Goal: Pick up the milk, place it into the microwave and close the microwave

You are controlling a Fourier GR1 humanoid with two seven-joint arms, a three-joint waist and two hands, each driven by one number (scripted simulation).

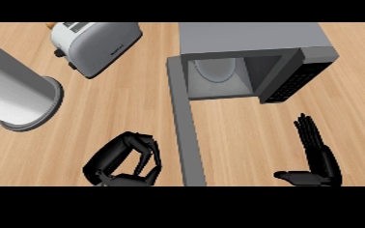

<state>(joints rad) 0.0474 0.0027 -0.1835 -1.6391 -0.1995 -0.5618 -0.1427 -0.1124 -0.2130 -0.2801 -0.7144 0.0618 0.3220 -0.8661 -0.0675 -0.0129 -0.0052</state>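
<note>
Here, at the far left, a grey cylindrical container (25,99) lies on the wooden counter (107,111), with a silver toaster (96,46) behind it, tilted on a diagonal. Lower down, the left hand (125,163) is clenched, its black fingers curled into a loop with bare wood showing through and nothing visible inside. Just to its right runs the microwave door (187,125), swung fully open and seen edge-on as a long grey strip reaching from the oven's front left corner toward the robot. The microwave (249,38) is a grey box with its long axis running left to right, its open mouth facing the robot, a pale round turntable (214,70) inside and a dark control panel (296,79) at its right. The milk cannot be made out in this view. At the lower right, the right hand (318,159) rests released, fingers straight, thumb out.
</note>
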